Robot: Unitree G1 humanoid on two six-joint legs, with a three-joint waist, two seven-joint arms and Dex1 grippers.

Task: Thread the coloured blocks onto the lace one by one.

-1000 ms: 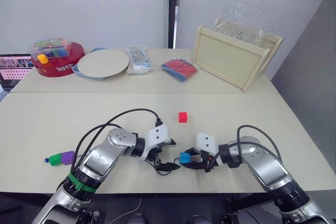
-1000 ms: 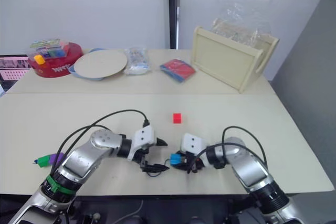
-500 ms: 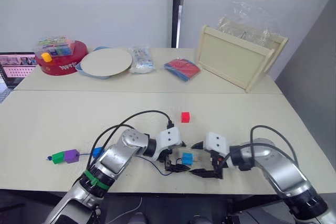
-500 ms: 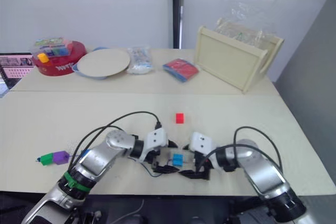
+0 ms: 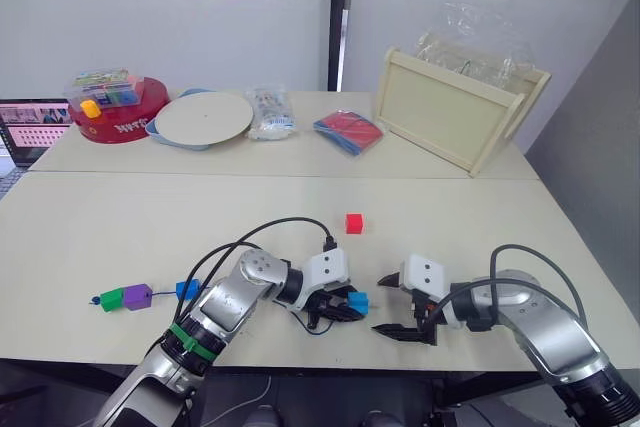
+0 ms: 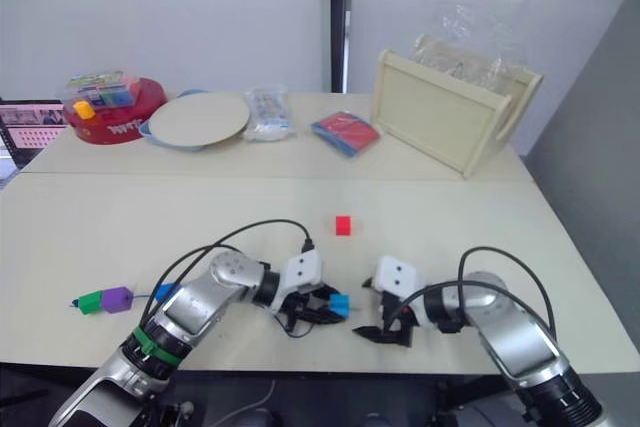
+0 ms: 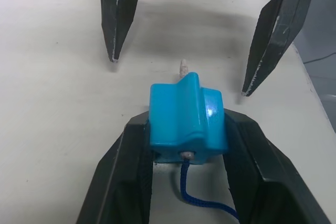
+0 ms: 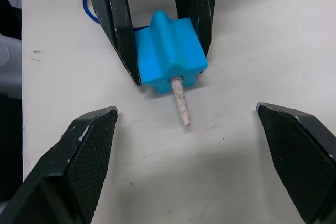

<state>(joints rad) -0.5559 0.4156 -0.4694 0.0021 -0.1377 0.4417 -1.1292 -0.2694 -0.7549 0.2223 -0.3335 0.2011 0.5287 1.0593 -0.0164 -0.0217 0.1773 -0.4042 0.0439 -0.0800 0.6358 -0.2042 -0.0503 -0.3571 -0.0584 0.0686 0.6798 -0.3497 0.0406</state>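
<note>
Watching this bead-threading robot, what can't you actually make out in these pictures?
- Lace: in the left wrist view it runs off the picture's edge; inside the light blue block it is hidden.
- Lace beyond the left gripper: in the head views, too thin to follow under the arm.
- Contents of the red round tub: too small to identify.
- Wooden tray: its inside faces away.
</note>
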